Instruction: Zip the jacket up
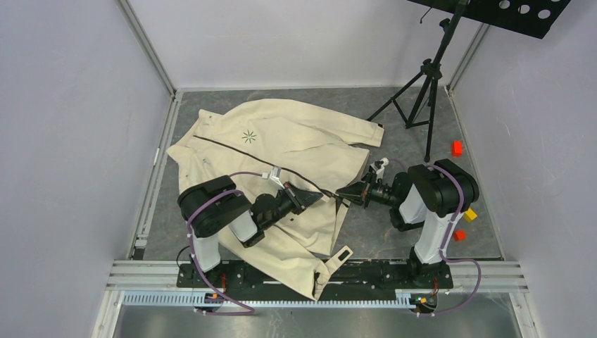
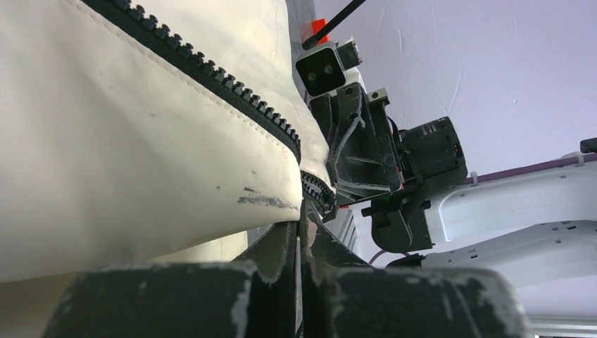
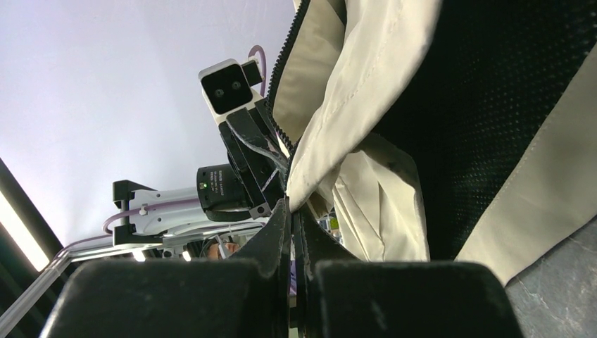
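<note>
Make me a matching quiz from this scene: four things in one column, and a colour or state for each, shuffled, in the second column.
Column one:
1. jacket
2. tripod
3. middle block of the three on the right
4. left gripper

Column two:
A. yellow
B. fingers shut on fabric by the zipper
C. cream
D. black

Pairs: 1-C; 2-D; 3-A; 4-B
</note>
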### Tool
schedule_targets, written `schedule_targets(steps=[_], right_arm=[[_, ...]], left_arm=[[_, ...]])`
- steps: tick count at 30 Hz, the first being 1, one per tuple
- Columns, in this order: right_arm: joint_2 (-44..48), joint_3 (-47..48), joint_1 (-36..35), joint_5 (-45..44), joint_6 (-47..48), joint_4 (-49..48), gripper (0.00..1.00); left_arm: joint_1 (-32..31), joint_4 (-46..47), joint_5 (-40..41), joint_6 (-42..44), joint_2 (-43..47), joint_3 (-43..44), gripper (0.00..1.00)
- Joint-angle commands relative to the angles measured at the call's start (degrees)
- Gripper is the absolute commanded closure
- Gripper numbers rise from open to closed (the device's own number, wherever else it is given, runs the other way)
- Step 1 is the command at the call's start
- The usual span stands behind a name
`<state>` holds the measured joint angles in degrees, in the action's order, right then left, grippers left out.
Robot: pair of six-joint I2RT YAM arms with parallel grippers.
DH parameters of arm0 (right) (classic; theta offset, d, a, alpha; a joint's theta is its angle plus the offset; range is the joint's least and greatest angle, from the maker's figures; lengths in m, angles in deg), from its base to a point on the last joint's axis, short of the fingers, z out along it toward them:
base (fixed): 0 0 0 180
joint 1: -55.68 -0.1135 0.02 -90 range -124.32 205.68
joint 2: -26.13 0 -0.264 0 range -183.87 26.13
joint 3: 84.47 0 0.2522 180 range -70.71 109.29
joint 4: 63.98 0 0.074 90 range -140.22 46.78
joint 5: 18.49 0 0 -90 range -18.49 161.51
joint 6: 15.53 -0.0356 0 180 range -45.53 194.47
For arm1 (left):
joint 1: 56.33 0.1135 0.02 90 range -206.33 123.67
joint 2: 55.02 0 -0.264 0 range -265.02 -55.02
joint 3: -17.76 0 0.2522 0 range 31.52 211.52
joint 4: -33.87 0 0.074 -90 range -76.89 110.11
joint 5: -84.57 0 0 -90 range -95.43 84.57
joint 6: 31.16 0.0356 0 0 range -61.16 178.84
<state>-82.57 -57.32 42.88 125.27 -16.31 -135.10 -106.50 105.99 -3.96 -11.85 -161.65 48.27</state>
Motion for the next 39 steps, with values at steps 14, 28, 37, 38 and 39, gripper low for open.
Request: schedule_targets(steps=[14, 28, 37, 38, 39], right_arm=[[-1.1, 0.4, -1.7, -0.1, 1.6, -27.2, 1.0], [2.9, 0.8, -2.1, -0.6, 6.7, -20.4, 1.0], [3.1, 0.7, -2.6, -1.0, 7.5, -19.5, 1.0], [3.1, 0.7, -2.6, -1.1, 7.5, -19.5, 1.0], [3.3, 0.8, -2.6, -1.2, 7.5, -19.4, 1.0]], left_arm=[[-1.3, 3.2, 1.4, -2.1, -0.9, 1.0, 0.98], [-2.5, 2.0, 3.1, -4.9, -1.6, 0.7, 0.98], [-3.3, -2.5, 4.3, -4.9, 0.7, 1.6, 0.98], [-3.4, -3.2, 4.6, -4.7, 0.9, 1.7, 0.98], [-3.6, -3.7, 4.8, -4.6, 1.3, 1.7, 0.98]])
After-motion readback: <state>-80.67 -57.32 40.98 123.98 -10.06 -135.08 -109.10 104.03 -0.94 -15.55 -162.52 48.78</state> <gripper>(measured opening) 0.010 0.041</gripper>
